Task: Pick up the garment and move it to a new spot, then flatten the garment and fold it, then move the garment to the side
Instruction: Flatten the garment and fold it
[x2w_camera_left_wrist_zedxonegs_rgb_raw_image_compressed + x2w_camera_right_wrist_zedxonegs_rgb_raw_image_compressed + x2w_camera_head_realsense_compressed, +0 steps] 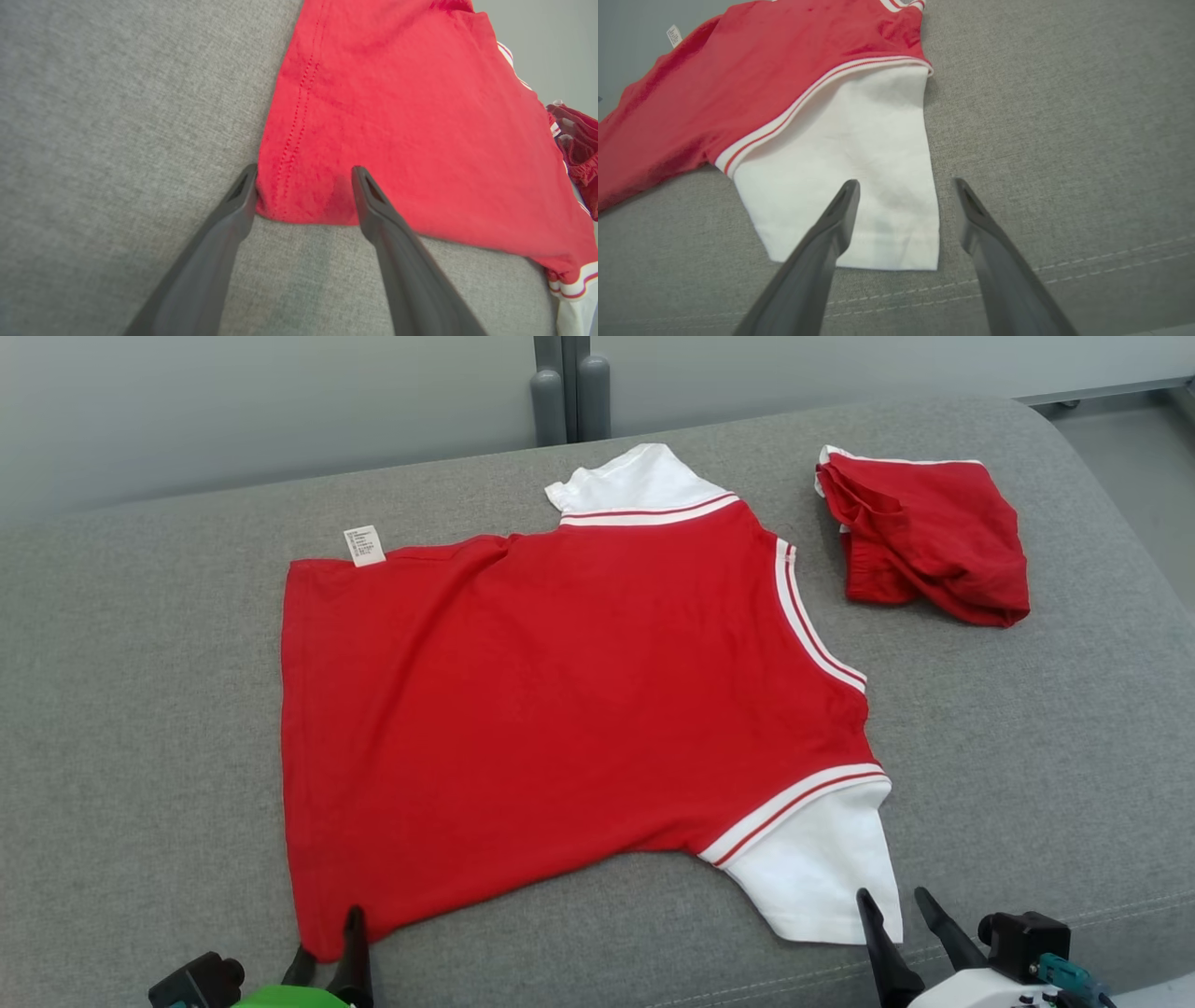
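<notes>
- Two claws sit nearest the camera, both spread wide and holding nothing. The left claw (pixel 327 943) straddles the near hem corner (pixel 299 200). The right claw (pixel 892 896) has one finger over the cuff of the near white sleeve (pixel 859 154) and the other over bare cushion. Whether either claw touches the cloth cannot be told.
- Garment (pixel 560 691): a red T-shirt, spread nearly flat across the middle of the grey upholstered cushion (pixel 140 756), hem to the robot's left, collar to its right.
- Judged handling: light, limp knit with no stiffness. It should drape and bunch when lifted and drag slightly on the coarse weave below it. Not fragile.
- Judged hold points: the doubled, stitched hem corner and the sleeve cuff give thicker edges to pinch. A shallow pinch may catch one layer only, or snag the upholstery.
- Materials: matte jersey body, a row of stitching along the hem, red-and-white striped trim (pixel 794 807) where the sleeve joins.
- Mid-field: a few soft ripples near the upper edge, the rest smooth.
- Far edge: a white care label (pixel 364 545) sticks out past the side seam, and the second white sleeve (pixel 635 481) points away from the robot.
- Farthest right: a second red garment (pixel 934 541) lies bunched, clear of the shirt.
</notes>
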You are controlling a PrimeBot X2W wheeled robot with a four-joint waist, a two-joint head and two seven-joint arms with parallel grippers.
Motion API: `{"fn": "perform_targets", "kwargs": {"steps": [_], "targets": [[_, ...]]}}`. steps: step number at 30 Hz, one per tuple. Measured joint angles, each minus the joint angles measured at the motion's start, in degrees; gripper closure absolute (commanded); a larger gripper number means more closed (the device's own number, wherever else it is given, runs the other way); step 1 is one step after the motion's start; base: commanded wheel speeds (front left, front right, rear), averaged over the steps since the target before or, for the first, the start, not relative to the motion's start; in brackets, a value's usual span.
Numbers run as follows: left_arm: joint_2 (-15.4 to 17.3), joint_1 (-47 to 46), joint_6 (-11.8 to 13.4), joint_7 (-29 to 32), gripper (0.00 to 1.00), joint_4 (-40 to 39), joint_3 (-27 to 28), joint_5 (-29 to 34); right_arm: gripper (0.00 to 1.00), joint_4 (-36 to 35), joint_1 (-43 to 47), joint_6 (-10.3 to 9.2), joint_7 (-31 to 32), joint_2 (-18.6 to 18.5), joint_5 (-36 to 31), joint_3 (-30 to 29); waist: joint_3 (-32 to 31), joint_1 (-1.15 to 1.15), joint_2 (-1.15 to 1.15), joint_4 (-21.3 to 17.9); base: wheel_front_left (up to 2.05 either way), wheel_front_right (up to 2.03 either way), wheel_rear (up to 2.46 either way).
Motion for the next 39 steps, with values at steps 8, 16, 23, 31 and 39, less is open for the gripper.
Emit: {"fn": "perform_targets", "kwargs": {"steps": [8, 16, 23, 31, 39], "targets": [[0.0, -1.2, 0.0, -0.9, 1.00, 0.7, -0.4, -0.7, 0.00, 3.0, -0.8, 0.35, 0.0, 0.1, 0.0, 1.2, 0.5, 0.00, 0.00, 0.1, 0.00, 0.00, 0.00], [-0.1, -2.2, -0.9, -3.0, 1.00, -0.5, -1.5, -0.9, 0.00, 5.7, -0.8, 0.79, -0.1, 0.2, 2.0, 0.9, 0.9, 0.00, 0.00, 0.6, 0.00, 0.00, 0.00], [-0.1, -2.4, -1.5, -3.7, 1.00, -1.4, -2.4, -0.8, 0.57, 7.8, -1.5, 0.88, -0.4, 0.4, 3.7, 0.7, 0.8, 0.00, 0.00, 1.1, 0.00, 0.00, 0.00], [-0.1, -2.7, -1.6, -4.5, 1.00, -1.4, -2.5, -0.4, 1.00, 9.1, -2.5, 1.46, -0.5, 0.5, 5.6, 1.5, -0.3, 0.00, 0.00, 1.3, 0.00, 0.00, 0.00], [-0.1, -3.0, -2.6, -5.0, 1.00, -3.8, -2.4, -0.4, 1.00, 5.2, -4.7, 1.85, -0.5, 0.1, 6.0, 0.1, -1.0, 0.00, 0.00, 1.1, 0.00, 0.00, 0.00]]}}
